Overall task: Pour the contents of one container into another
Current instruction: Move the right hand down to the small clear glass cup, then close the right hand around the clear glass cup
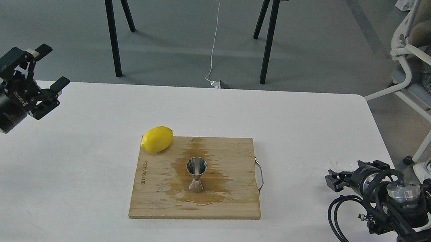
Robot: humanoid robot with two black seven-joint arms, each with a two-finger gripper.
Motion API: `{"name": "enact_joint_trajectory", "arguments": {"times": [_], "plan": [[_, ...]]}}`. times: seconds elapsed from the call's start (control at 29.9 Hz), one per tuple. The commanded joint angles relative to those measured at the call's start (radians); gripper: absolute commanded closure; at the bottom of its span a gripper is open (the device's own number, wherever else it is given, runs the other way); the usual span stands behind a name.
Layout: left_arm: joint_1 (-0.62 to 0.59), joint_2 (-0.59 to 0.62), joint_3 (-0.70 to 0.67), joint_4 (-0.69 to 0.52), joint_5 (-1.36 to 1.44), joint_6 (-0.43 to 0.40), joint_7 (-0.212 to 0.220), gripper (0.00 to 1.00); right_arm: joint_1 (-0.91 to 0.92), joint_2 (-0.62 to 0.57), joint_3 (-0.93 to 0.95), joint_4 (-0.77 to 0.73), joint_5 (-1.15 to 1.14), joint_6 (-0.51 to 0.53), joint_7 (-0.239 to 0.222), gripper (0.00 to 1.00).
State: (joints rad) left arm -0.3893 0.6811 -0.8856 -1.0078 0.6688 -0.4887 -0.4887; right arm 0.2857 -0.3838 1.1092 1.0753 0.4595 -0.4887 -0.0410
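Reaching with the right gripper (332,180), finger gap impossible to tell, toward the faint glass cup (339,167) just beside it, left gripper (52,66) spread wide and idle; next probably clasping, lifting, carrying to the jigger (195,174) upright on the wet board (230,208).

My left gripper (52,66) is raised at the left, its fingers spread wide. My right gripper (332,179) sits low at the right, too dark and end-on to read its fingers.
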Motion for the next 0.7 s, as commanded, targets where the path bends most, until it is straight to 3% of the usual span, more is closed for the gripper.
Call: {"name": "enact_joint_trajectory", "arguments": {"times": [0.0, 0.67], "plan": [[0.001, 0.000, 0.000, 0.000, 0.000, 0.000, 0.000, 0.01, 0.000, 0.005, 0.000, 0.000, -0.004, 0.000, 0.000, 0.22], [0.007, -0.006, 0.002, 0.008, 0.000, 0.000, 0.000, 0.01, -0.002, 0.005, -0.002, -0.005, -0.005, 0.000, 0.000, 0.38]]}}
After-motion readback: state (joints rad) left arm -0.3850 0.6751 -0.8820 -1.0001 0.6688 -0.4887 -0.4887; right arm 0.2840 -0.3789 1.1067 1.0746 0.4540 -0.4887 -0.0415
